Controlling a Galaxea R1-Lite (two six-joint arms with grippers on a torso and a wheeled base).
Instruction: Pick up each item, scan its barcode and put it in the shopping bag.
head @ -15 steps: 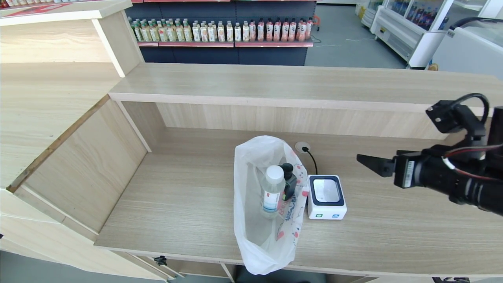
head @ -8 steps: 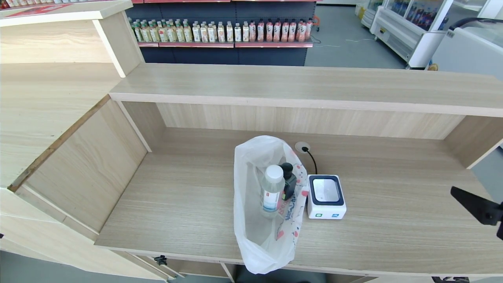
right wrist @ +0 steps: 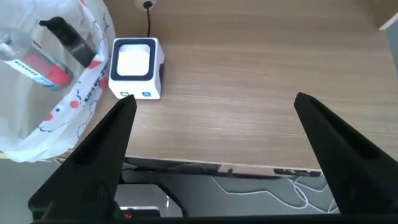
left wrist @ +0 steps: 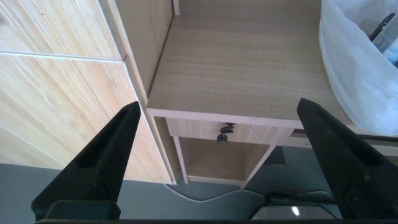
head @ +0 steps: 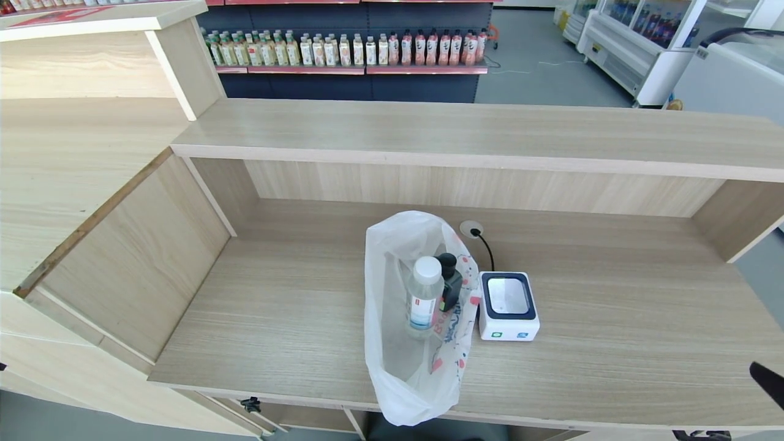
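Observation:
A white plastic shopping bag [head: 392, 343] stands open on the wooden counter [head: 612, 343]. Inside it are a clear bottle [head: 424, 294] with a white cap and a dark item with a black cap [head: 450, 278]. The white barcode scanner [head: 508, 306] sits just right of the bag. My right gripper [right wrist: 214, 155] is open and empty, hanging before the counter's front edge, right of the scanner [right wrist: 135, 67] and bag [right wrist: 56, 106]; one fingertip [head: 768, 383] shows at the head view's right edge. My left gripper [left wrist: 217, 162] is open and empty, low by the counter's front left corner, with the bag [left wrist: 354, 68] off to one side.
A black cable [head: 487, 248] runs from the scanner to a round grommet [head: 471, 230]. A raised ledge [head: 465, 131] backs the counter and a wooden side panel [head: 135, 263] closes its left end. A drawer with a key [left wrist: 225, 132] sits under the front edge.
My right arm has pulled back from above the counter, moving right until just a fingertip shows at the head view's edge. The bag, its contents and the scanner stay put.

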